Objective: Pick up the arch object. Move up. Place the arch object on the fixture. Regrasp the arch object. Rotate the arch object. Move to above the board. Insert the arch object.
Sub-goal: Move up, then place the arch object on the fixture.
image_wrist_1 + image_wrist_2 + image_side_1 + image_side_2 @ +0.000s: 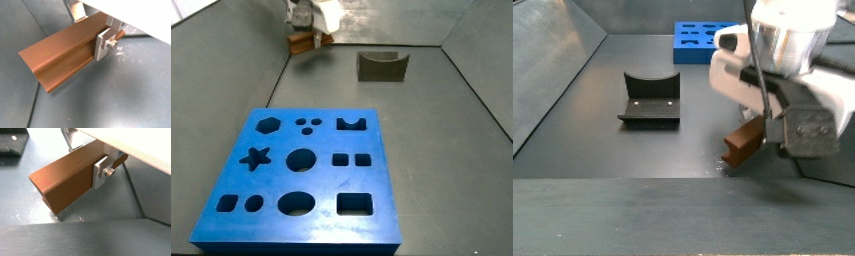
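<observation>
A: Where's the gripper [105, 37] at this moment?

B: At the upper right of both wrist views, clamped on the arch object [63, 57]. A silver finger [101, 45] lies flat against one long face of the orange-brown block, so the claw is closed on it, not empty.

A: And the block in the wider shots?

B: In a side view the arch object [744, 141] sits at lower centre-right, tilted, its low end at or just above the grey floor; I cannot tell whether it touches. In the opposite side view it is a small brown shape [303, 41] at the upper left, under the gripper [305, 22].

A: So which step is this?

B: I judge it to be the pick-up, or the start of moving up. The fixture [651, 98] stands apart in the left middle of that view, its scoop empty, and the board [302, 178] fills the lower half of the other view with its cutouts unfilled.

A: How to do it well?

B: Rise straight and slowly. The grasp looks near the middle, but a free end may still sag or swing; keeping the squeeze firm and clearing the floor fully before travelling sideways should stop it dragging. Then come over the fixture [381, 66] with the block lined up along the scoop
</observation>
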Robot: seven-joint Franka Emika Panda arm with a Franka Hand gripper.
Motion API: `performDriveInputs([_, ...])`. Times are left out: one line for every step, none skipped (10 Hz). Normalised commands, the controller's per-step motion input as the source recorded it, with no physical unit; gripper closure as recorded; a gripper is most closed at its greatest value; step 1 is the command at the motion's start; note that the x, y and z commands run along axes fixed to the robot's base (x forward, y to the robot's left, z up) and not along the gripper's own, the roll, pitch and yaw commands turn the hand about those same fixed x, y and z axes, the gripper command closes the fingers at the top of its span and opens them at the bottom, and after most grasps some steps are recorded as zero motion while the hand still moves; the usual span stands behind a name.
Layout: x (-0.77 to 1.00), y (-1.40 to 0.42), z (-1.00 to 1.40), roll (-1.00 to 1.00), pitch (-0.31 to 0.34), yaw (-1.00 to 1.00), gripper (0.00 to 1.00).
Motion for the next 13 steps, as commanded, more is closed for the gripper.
performDriveInputs([-0.01, 0.00, 0.45, 0.01, 0.071, -0.01, 1.00])
performDriveInputs([-0.01, 0.00, 0.27, 0.03, 0.071, -0.02, 1.00])
performDriveInputs([-0.02, 0.00, 0.17, 0.04, 0.070, -0.02, 1.00])
performDriveInputs([0.00, 0.00, 1.00, 0.00, 0.000, 0.00, 1.00])
performDriveInputs([-0.01, 0.00, 1.00, 0.00, 0.011, 0.00, 1.00])
performDriveInputs([-0.02, 0.00, 1.00, 0.00, 0.030, 0.00, 1.00])
performDriveInputs([-0.02, 0.00, 1.00, 0.01, 0.034, -0.01, 1.00])
performDriveInputs([-0.03, 0.00, 1.00, 0.02, 0.041, -0.02, 1.00])
performDriveInputs([-0.03, 0.00, 1.00, 0.04, 0.044, -0.03, 1.00])
performDriveInputs([-0.04, 0.00, 1.00, 0.05, 0.047, -0.03, 1.00])
performDriveInputs([-0.04, 0.00, 1.00, 0.05, 0.055, -0.03, 1.00])
performDriveInputs([-0.04, 0.00, 0.89, 0.06, 0.061, -0.02, 1.00])
performDriveInputs([-0.04, 0.01, 0.80, 0.06, 0.064, -0.02, 1.00])
